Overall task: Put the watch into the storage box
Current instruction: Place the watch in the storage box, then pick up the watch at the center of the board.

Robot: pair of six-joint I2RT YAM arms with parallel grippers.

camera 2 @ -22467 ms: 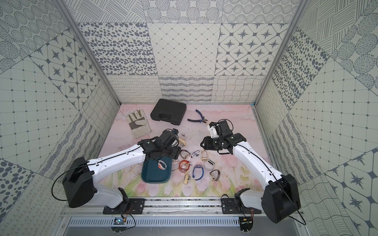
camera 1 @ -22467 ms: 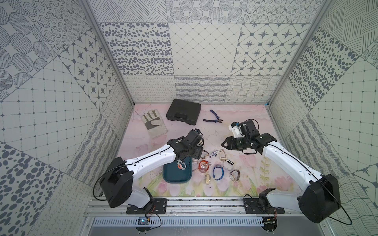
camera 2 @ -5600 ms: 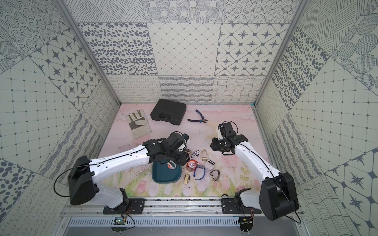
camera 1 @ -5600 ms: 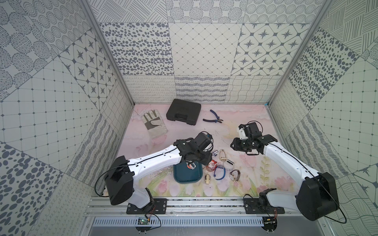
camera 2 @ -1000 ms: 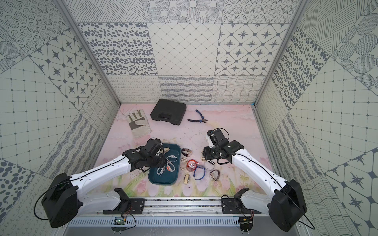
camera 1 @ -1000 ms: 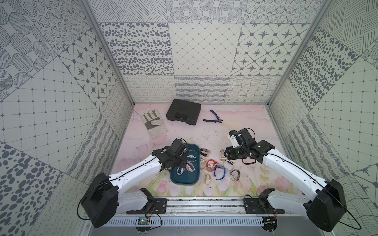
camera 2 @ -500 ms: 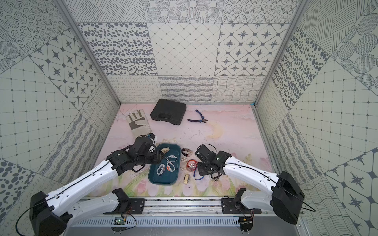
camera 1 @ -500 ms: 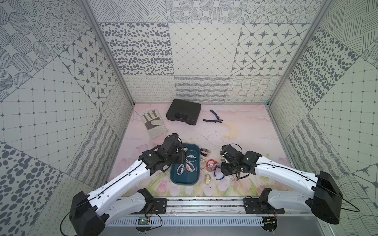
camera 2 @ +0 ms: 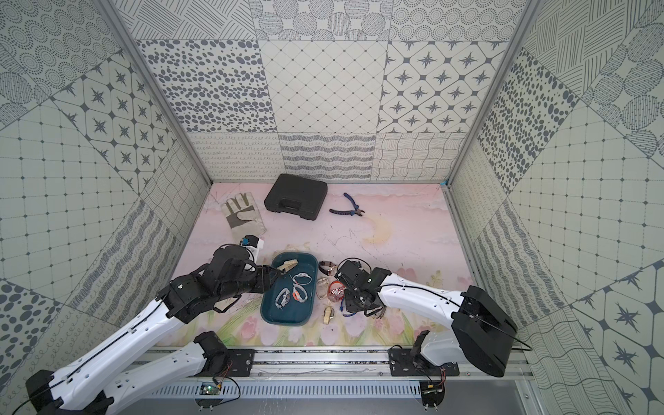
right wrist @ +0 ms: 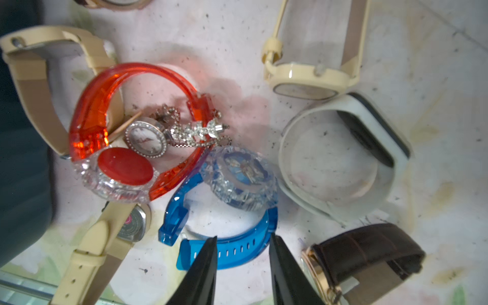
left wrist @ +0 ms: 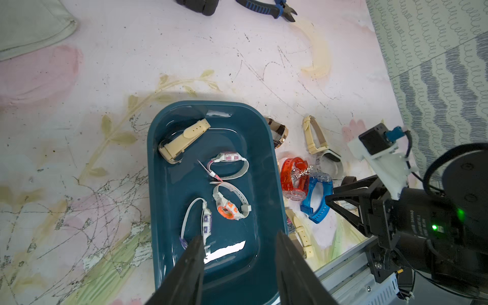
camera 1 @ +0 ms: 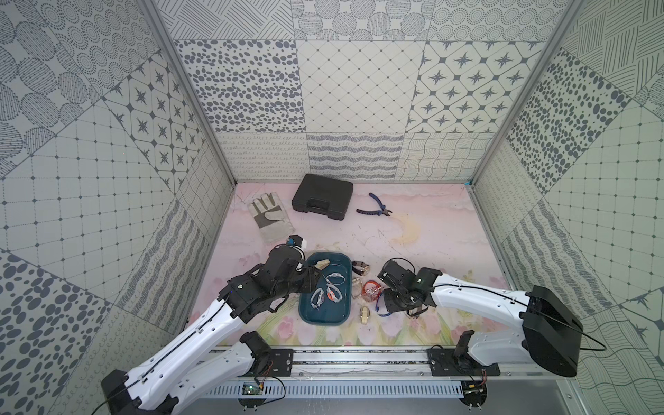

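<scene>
Hidden: the fingers of the right gripper (right wrist: 243, 237) cannot be made out in either top view; the brown-strapped watch (right wrist: 369, 253) is cut off by the wrist picture's edge.
Box: the storage box (camera 1: 325, 318) is set on the table (camera 1: 413, 230) between the arms.
Contents: four watches are held, namely a beige watch (left wrist: 182, 140), a pink-faced watch (left wrist: 228, 158), an orange-faced watch (left wrist: 227, 210) and a purple-faced watch (left wrist: 205, 221).
Outside: the blue watch (right wrist: 237, 171) is laid on the table, touching the red watch (right wrist: 105, 126).
Left gripper (left wrist: 239, 236): spread and empty, held over the storage box.
Right gripper: spread, with the blue watch's strap seen between the fingers; contact cannot be told.
Writing: "DAMIAO" is read on the right arm's housing (left wrist: 420, 219).
</scene>
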